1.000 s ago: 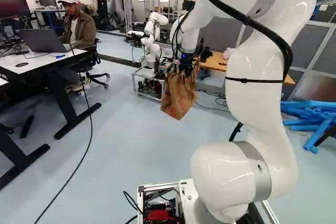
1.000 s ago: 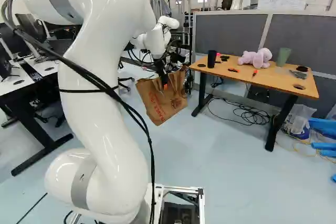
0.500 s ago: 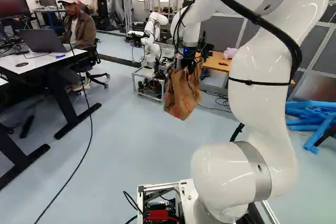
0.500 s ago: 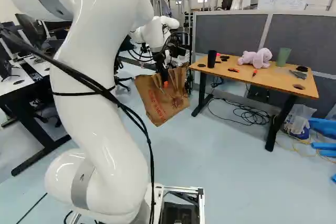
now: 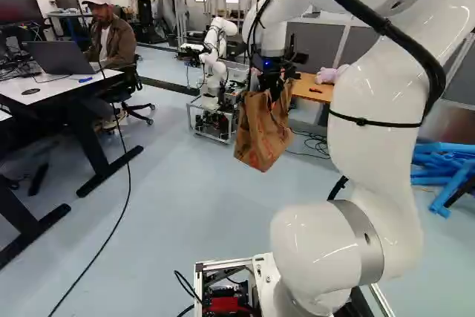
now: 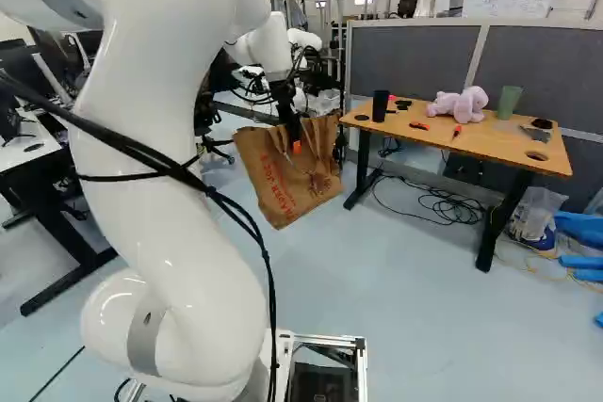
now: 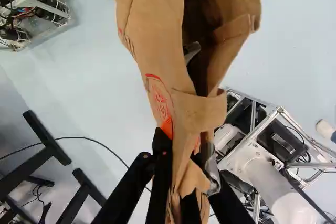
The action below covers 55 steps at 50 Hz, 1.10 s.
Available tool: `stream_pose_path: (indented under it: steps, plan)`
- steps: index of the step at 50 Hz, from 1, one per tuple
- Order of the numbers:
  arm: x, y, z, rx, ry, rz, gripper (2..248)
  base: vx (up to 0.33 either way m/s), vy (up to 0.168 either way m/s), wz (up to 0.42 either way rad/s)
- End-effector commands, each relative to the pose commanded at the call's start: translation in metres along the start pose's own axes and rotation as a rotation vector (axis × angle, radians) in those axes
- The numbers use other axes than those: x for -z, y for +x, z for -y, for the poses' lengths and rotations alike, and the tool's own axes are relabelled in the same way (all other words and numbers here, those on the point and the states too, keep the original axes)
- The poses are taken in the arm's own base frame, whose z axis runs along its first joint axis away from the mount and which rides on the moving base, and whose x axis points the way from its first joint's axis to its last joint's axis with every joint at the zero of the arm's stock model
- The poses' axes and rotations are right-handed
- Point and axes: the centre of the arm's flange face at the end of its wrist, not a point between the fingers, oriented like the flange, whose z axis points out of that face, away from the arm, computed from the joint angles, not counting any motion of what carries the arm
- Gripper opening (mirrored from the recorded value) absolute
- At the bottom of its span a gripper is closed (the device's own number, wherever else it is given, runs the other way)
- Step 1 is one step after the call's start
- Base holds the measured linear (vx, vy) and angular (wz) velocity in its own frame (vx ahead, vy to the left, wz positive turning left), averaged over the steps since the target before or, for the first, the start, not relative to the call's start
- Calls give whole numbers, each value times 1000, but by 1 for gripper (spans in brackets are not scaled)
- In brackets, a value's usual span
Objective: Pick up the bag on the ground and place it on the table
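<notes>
The brown paper bag (image 6: 292, 176) hangs in the air above the floor, tilted, left of the table (image 6: 480, 142) in the right base view and apart from it. My gripper (image 6: 297, 136) is at its top edge, with an orange pad showing against the paper. The same bag (image 5: 261, 135) hangs beneath the gripper (image 5: 273, 83) in the left base view. Seen from the wrist, the gripper (image 7: 181, 148) is shut on the bag's (image 7: 157, 30) gathered rim and handle part. The bag's mouth gapes ahead of the fingers; its contents are mostly hidden.
On the table are a pink plush toy (image 6: 458, 104), a black cup (image 6: 380, 105), a green cup (image 6: 509, 101) and small items. Another robot (image 5: 215, 57) stands beyond the bag. Cables (image 6: 443, 202) lie under the table. A white desk (image 5: 52, 88) stands at the left.
My arm has drawn back somewhat toward the base, bringing the held bag along, slightly rightward in the left base view and leftward in the right one. The base has stayed put.
</notes>
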Motion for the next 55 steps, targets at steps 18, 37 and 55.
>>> stream_pose_path:
  steps: [18,37,55]
  plan:
    - [28,-4,-6,-18,48,-12,21,0,0,0]
    - [57,-9,-12,-41,109,-17,21,0,0,0]
    - [84,-17,-20,-66,140,14,21,0,0,0]
